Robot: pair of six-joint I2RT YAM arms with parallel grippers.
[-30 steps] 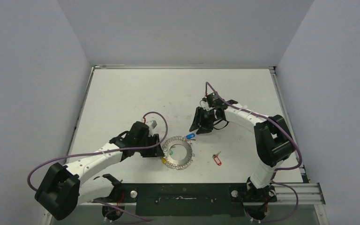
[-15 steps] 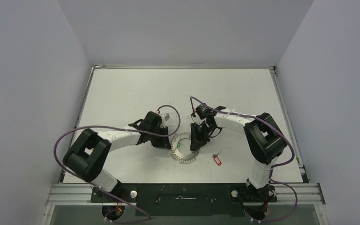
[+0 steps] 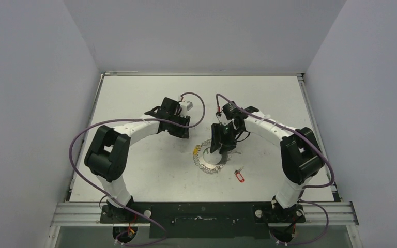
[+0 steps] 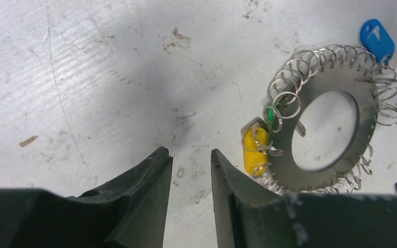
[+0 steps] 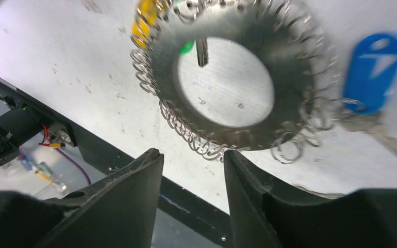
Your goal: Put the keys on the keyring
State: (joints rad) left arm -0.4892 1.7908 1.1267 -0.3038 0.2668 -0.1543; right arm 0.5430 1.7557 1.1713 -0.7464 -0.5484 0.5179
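Note:
The keyring [image 3: 205, 164], a flat grey ring edged with wire loops, lies on the table below my right gripper [image 3: 218, 150]. In the right wrist view the keyring [image 5: 238, 23] fills the top, and the blue-tagged key [image 5: 372, 72] lies against its right edge. Whether it is hooked on I cannot tell. My right gripper [image 5: 192, 152] stands open with nothing between its fingers. The red-tagged key [image 3: 239, 175] lies loose, right of the ring. My left gripper [image 3: 180, 129] is apart, just left of the ring and slightly beyond it. In its wrist view it [image 4: 188, 151] is open over bare table, with the keyring [image 4: 362, 103] to its right.
A yellow tag [image 4: 252, 150] and a green tag [image 4: 271, 116] hang on the ring's loops. The black base rail [image 3: 201, 212] runs along the table's near edge. Grey walls close in the table on three sides.
My left gripper has drawn back from the ring toward the far side of the table. Both grippers closed and have opened again. The ring has shifted slightly right and away, and the right gripper now hangs over it.

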